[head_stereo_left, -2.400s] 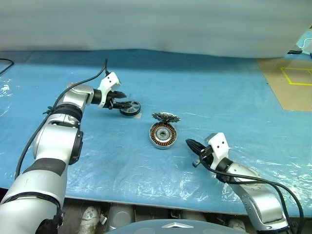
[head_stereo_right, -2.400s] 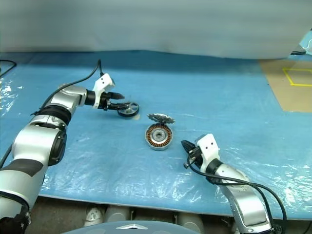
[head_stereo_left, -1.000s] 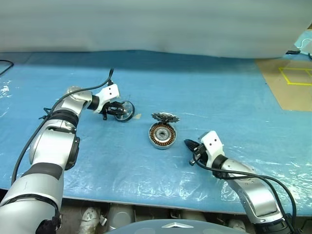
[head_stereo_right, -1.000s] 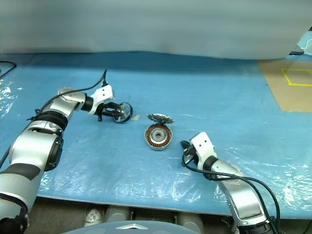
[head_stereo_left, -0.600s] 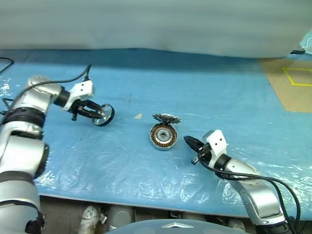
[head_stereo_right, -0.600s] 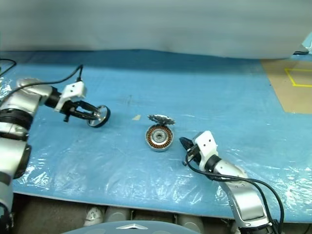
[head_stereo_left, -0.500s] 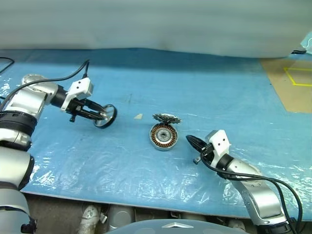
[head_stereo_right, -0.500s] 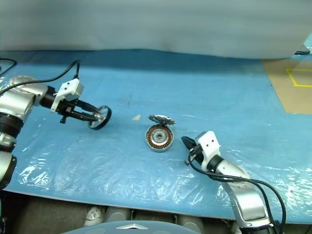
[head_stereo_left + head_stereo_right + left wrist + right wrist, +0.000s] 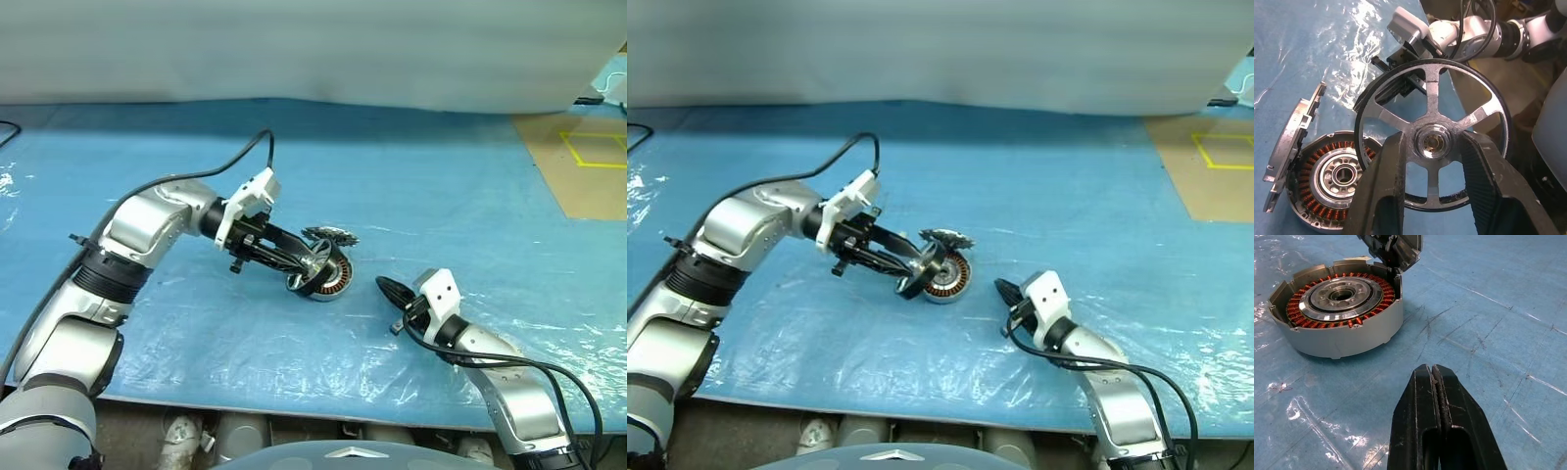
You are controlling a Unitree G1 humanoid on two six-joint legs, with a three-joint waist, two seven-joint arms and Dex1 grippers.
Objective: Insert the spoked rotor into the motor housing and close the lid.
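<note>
- The left gripper [image 9: 1432,147] pinches the spoked rotor [image 9: 1432,142] at its hub, holding it on edge just beside the motor housing [image 9: 328,276], over the housing's left rim.
- The lid [image 9: 330,236] stands raised at the housing's far edge.
- The right gripper [image 9: 1436,387], fingers pressed together and empty, rests near the housing's right side, apart from it.
- Open blue plastic sheeting [image 9: 441,186] lies all round; a brown floor patch [image 9: 578,166] lies far right.
- The right wrist view shows the copper windings [image 9: 1298,308]; the left wrist view shows the rotor's spokes.
</note>
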